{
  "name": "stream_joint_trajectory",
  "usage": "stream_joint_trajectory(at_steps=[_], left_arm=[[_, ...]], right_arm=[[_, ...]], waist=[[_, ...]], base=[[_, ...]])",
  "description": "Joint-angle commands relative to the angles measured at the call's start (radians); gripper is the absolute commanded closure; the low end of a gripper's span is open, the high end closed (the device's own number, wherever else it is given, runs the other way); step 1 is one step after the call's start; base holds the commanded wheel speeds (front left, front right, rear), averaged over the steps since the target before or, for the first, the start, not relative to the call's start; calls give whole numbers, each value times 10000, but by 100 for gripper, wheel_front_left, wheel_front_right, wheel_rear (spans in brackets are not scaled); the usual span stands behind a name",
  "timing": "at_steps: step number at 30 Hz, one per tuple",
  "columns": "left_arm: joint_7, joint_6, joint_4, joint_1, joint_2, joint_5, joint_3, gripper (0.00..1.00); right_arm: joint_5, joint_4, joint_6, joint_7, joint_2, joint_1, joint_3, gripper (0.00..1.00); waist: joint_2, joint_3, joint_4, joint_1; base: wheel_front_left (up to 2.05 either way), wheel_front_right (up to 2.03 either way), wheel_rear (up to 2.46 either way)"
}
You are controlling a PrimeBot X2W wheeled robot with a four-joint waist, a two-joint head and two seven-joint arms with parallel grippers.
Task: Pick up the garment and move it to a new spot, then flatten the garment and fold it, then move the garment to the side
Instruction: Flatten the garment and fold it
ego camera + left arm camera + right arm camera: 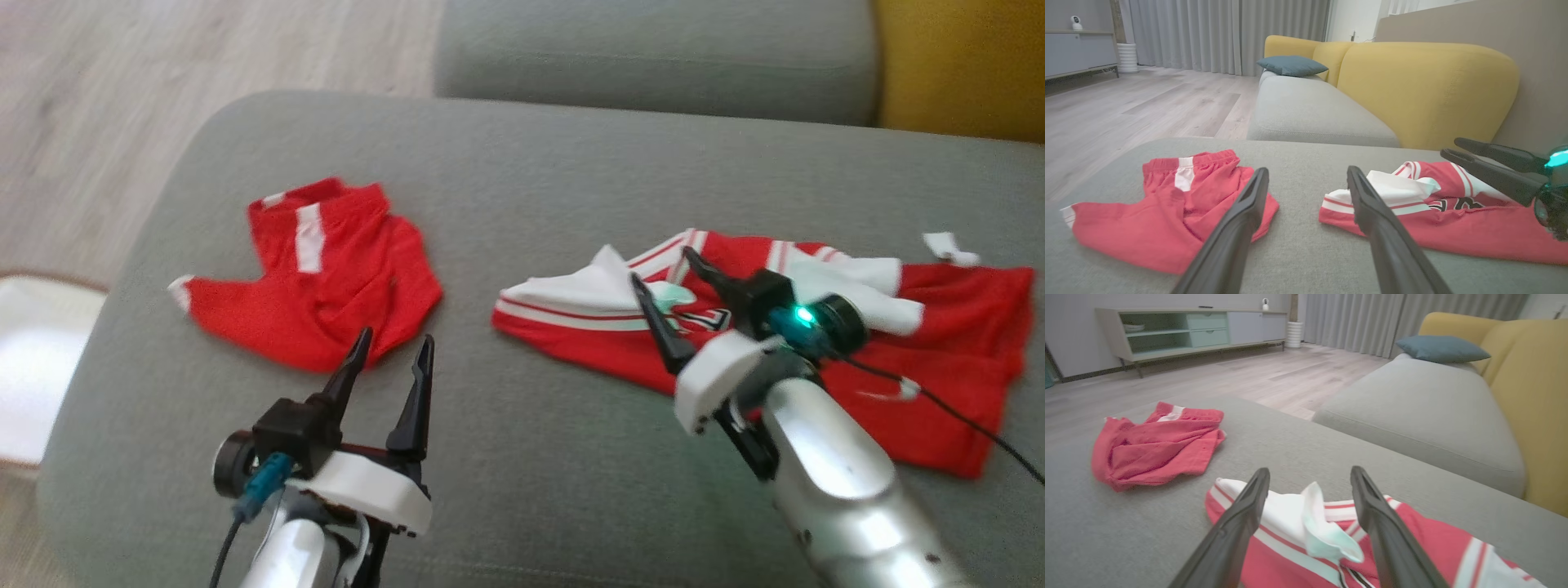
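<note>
A red and white jersey-style garment (939, 351) lies crumpled on the right of the grey seat cushion (531, 147), with a white flap turned up at its left end. My right gripper (661, 265) hovers open just over that flap, with nothing between its fingers; the right wrist view has the gripper (1310, 470) straddling the garment (1290, 514) from above. A second red garment with white stripes (326, 278) lies bunched to the left. My left gripper (396, 336) stands open near its front edge, empty. In the left wrist view, the left gripper (1307, 170) points between both garments.
The cushion's rounded left and front edges drop to a pale wood floor (98, 98), with a white rug (33, 367) at the far left. Behind stand another grey seat (653, 49), a yellow backrest (963, 65) and a blue pillow (1290, 65).
</note>
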Motion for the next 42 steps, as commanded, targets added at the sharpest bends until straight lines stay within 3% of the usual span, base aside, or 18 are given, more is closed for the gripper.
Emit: stream_joint_trajectory(at_steps=[1,6,15,23,31,42], left_arm=[[-53,50,-399,-301,-29,-40,432,0],[-53,110,-602,-267,-29,-161,540,0],[-53,342,-1048,-350,-29,-609,644,0],[-53,451,-1208,-144,-29,-789,823,0],[-53,376,-1103,-145,-30,-781,630,0],[-53,317,-928,-378,-30,-642,327,0]], right_arm=[[-133,-307,-7,-145,75,99,-118,0],[-741,-839,-7,-251,75,661,-1302,0],[-146,-3294,-7,-719,76,2752,-3632,0],[746,-4713,-7,-842,76,4269,-4180,0],[566,-4608,-7,-648,76,4195,-4864,0],[-215,-2715,-7,515,76,2395,-7171,0]], waist=[[0,-276,-403,0],[0,-404,-1007,0],[0,-393,-1894,0],[0,-269,-2527,0],[0,-75,-2535,0],[0,747,-1766,0]], base=[[0,0,0],[0,0,0],[0,0,0],[0,0,0],[0,0,0],[0,0,0]])
